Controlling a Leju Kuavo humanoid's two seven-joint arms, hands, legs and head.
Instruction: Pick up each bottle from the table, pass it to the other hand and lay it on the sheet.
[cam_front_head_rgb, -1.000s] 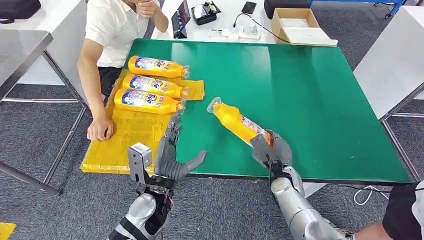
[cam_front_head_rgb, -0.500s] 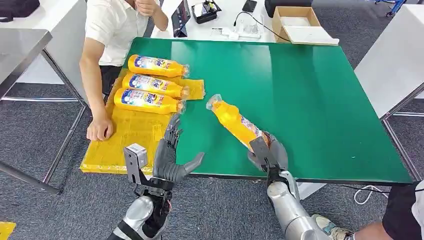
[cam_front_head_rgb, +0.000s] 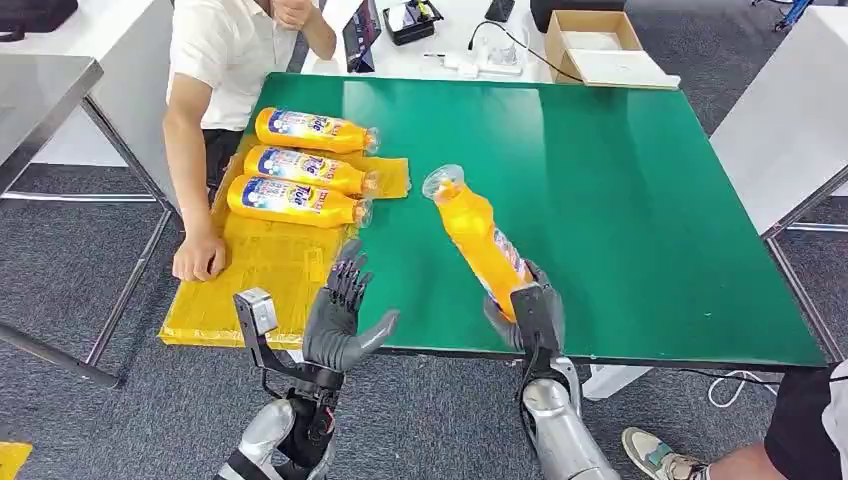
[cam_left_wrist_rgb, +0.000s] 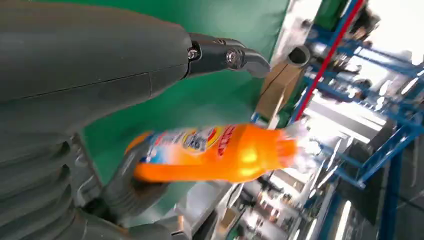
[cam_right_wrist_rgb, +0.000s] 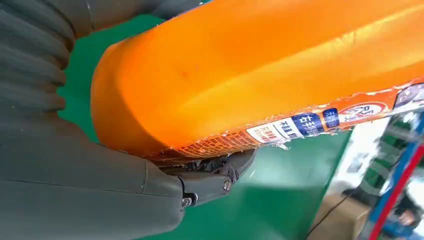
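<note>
Bright, even light (wrist views blurred)

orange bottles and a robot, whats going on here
The robot's right hand grips an orange bottle by its base, raised over the green table with the cap end pointing away. Its left hand waits open beside it, at the near edge of the yellow sheet. Three more bottles lie on the sheet, where a seated person's hand rests.

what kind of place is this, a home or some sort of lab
Most likely a robot lab or test workshop, not a home: a green-topped work table on grey carpet, a white bench with a cardboard box and cables behind it, and blue metal racking in the left wrist view.
</note>
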